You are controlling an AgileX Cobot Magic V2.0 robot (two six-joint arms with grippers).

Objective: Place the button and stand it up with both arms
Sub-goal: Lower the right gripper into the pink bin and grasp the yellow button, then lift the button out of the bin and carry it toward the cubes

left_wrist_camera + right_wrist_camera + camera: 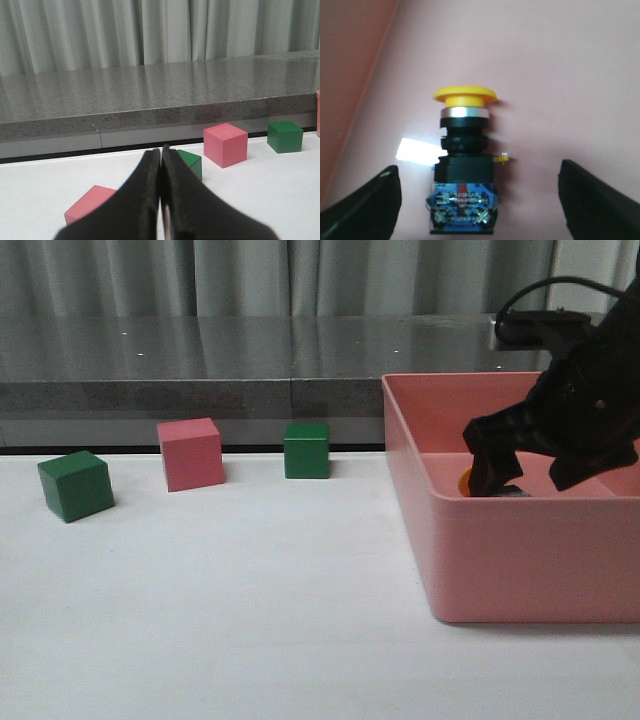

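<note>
The button [465,170] lies on its side on the floor of the pink bin [560,75], its yellow cap pointing away from my right gripper and its blue base nearest it. My right gripper [477,172] is open, one finger on each side of the button's base, touching neither side. In the front view the right gripper [520,480] reaches down into the bin [520,560], and only a bit of the yellow cap [466,481] shows. My left gripper [161,152] is shut and empty, well above the white table; it is out of the front view.
A green cube [75,485], a pink cube [190,453] and a green cube [306,450] sit along the table's back. The left wrist view shows a further pink cube [90,202] close by. A grey ledge [200,360] and curtain run behind.
</note>
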